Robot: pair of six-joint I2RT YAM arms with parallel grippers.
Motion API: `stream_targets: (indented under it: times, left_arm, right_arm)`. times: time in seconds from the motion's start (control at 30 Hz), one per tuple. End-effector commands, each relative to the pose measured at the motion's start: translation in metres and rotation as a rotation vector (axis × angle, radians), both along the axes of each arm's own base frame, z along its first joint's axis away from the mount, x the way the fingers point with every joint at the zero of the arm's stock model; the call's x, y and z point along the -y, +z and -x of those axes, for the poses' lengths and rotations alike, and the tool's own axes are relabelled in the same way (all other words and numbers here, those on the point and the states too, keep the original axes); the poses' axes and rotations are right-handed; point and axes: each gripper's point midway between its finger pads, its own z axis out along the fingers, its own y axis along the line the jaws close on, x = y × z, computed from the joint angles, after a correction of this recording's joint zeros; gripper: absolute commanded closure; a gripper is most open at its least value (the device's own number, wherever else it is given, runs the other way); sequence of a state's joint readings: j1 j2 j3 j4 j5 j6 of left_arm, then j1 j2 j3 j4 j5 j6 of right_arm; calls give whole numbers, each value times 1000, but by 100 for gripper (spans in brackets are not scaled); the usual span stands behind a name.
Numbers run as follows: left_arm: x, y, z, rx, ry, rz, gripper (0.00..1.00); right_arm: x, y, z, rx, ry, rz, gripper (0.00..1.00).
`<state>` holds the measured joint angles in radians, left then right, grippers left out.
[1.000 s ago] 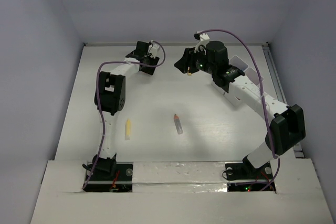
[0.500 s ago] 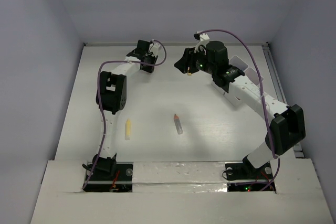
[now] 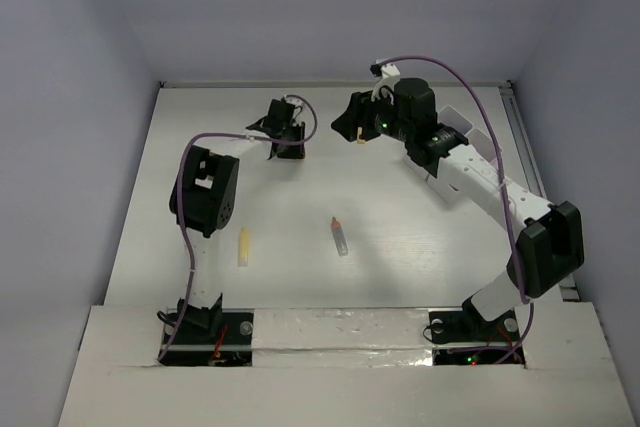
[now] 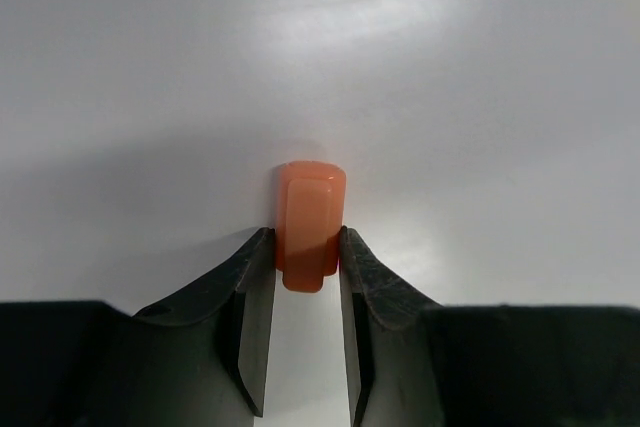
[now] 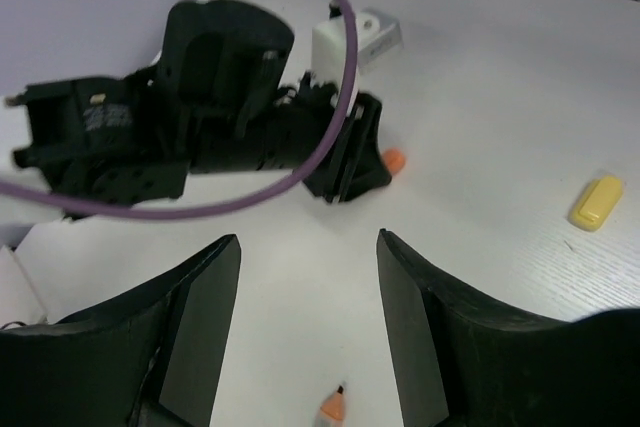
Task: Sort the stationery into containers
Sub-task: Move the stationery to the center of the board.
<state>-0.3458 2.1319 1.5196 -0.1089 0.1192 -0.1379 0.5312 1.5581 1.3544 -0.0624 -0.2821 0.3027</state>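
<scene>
The orange bit (image 4: 310, 222) is pinched between the left gripper (image 4: 305, 239) jaws, towards the far side of the white table (image 3: 400, 207). The right gripper (image 5: 308, 247) hangs near it, jaws spread and empty. A yellow tube (image 3: 244, 245) and a grey tube (image 3: 340, 236) lie apart nearer the bases. Pale lavender walls (image 3: 320, 7) enclose the table.

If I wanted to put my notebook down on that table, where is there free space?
Bare table lies right of the orange-capped tube, up to the right arm, and a narrower strip between it and the yellow tube. The far middle is crowded: the left gripper, pinching an orange bit, sits close to the open right gripper.
</scene>
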Motion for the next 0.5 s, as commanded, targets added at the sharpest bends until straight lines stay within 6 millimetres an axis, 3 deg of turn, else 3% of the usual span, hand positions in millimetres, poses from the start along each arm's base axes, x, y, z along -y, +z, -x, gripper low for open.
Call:
stream_targets:
  times: [0.0, 0.07, 0.13, 0.17, 0.2, 0.23, 0.3, 0.37, 0.4, 0.43, 0.47]
  left_arm:
    - [39, 32, 27, 42, 84, 167, 100]
    - [43, 21, 50, 12, 98, 176, 100]
    - [57, 24, 60, 17, 108, 219, 100]
    - [57, 17, 68, 4, 115, 214, 100]
    - [66, 17, 73, 13, 109, 220, 100]
    - [64, 16, 74, 20, 142, 219, 100]
    - [66, 10, 80, 17, 157, 223, 98]
    - [72, 3, 89, 3, 157, 237, 83]
    - [70, 0, 88, 8, 170, 229, 83]
    - [65, -3, 88, 13, 189, 215, 71]
    - [66, -8, 93, 8, 185, 204, 65]
  right_arm:
    - [2, 23, 9, 51, 16, -4, 36]
    - [4, 21, 10, 40, 11, 6, 32]
    - [6, 21, 11, 37, 7, 10, 23]
    - [7, 19, 11, 29, 3, 17, 19]
    - [9, 18, 11, 23, -9, 23, 6]
    - [11, 14, 10, 11, -23, 34, 0]
    - [20, 1, 12, -19, -67, 51, 0]
    - [31, -14, 16, -35, -116, 61, 0]
    - [34, -6, 16, -14, -131, 50, 0]
    - [39, -25, 20, -44, -146, 71, 0]
    - [42, -28, 22, -42, -159, 64, 1]
